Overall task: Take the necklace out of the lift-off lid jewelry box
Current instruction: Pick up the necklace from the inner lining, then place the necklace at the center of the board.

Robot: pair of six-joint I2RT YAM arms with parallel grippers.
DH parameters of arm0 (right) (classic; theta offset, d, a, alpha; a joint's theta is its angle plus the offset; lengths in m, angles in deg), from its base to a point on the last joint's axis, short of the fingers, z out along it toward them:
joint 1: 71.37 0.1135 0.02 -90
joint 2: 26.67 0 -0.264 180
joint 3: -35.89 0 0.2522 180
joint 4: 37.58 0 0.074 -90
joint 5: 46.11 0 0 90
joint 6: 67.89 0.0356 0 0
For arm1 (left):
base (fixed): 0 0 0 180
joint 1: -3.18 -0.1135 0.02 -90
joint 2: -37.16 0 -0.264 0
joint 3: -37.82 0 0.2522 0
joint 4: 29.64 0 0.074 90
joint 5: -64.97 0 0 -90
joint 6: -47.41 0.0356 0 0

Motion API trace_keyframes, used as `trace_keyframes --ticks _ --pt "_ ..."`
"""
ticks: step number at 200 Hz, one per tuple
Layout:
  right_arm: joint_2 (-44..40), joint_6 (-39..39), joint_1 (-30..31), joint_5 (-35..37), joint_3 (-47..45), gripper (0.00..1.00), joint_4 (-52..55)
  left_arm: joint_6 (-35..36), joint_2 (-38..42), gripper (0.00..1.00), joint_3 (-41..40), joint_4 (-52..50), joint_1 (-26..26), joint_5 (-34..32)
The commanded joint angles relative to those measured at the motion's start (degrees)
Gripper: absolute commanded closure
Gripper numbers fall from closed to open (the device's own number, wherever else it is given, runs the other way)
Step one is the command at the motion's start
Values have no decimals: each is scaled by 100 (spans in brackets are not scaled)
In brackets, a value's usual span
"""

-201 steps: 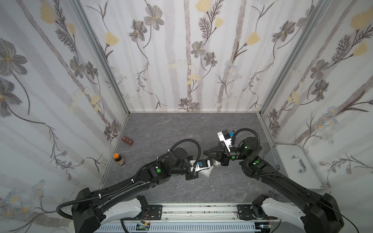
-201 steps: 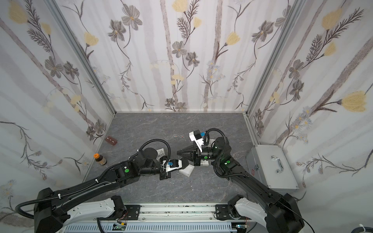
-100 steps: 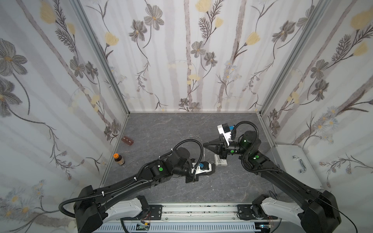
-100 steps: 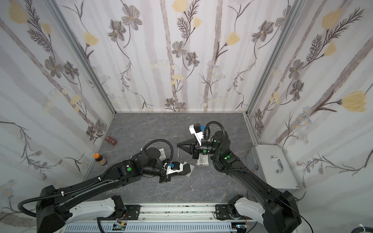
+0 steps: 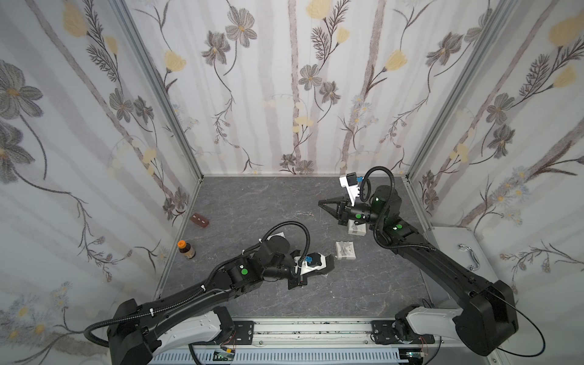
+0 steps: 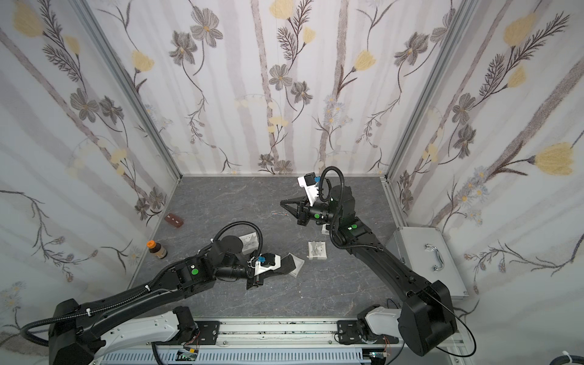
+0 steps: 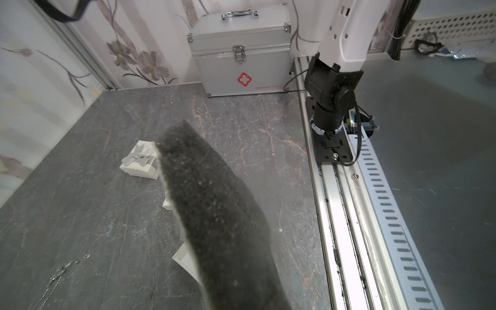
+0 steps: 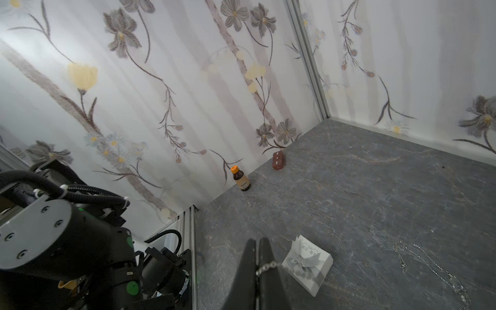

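1. The right pincer [image 5: 320,202] hovers over the back half of the counter [image 5: 252,196], a little right of its middle. Its jaws are pressed together and point toward the left edge.
2. In the right wrist view those jaws pinch a link of the necklace [image 8: 269,265]. The chain sags away from the tip, and another chain lies in loose curves on the bare counter.
3. The left pincer [image 5: 319,270] sits low near the counter's middle, toward the front edge, clamped on the jewelry box [image 6: 297,267]. The box is tilted, and its black foam insert [image 7: 214,214] fills the left wrist view, so the fingers themselves are hidden.
4. A thin stretch of chain also shows on the counter in the left wrist view, apart from the held box.
5. A white box with a silver bow [image 5: 345,250] rests flat on the counter, near the held box and between the two pincers.
6. Another white box [image 5: 356,228] lies partly under the right arm's wrist.
7. An orange-capped brown bottle [image 5: 186,249] stands upright near the left edge, and a brown block [image 5: 199,220] lies further back along that edge.
8. A silver case [image 5: 455,249] stands beyond the right edge.
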Motion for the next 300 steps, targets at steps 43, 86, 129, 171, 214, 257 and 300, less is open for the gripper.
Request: trace_keyframes --ticks 43,86,129,171,214,257,300 --pt "1320 -307 -155 1091 746 100 1304 -1161 919 100 -606 844 -32 -1697" --pt "2346 -536 -162 1179 1743 100 2104 -1425 874 100 -568 654 -83 -2391" --pt "3175 -684 -247 1249 2709 100 2569 -1485 809 100 -577 758 -138 -2659" --pt "3898 -995 -482 1189 4100 100 3327 -1491 921 100 -681 771 -170 -2669" --pt "4520 -1129 -664 1105 5216 100 3835 -1486 1081 100 -823 832 -200 -2705" --pt "4943 -989 -878 1003 5388 100 3862 -1547 1097 100 -791 815 -213 -2562" --pt "4993 -1028 -943 1160 4692 100 3891 -1647 1073 100 -739 805 -216 -2411"
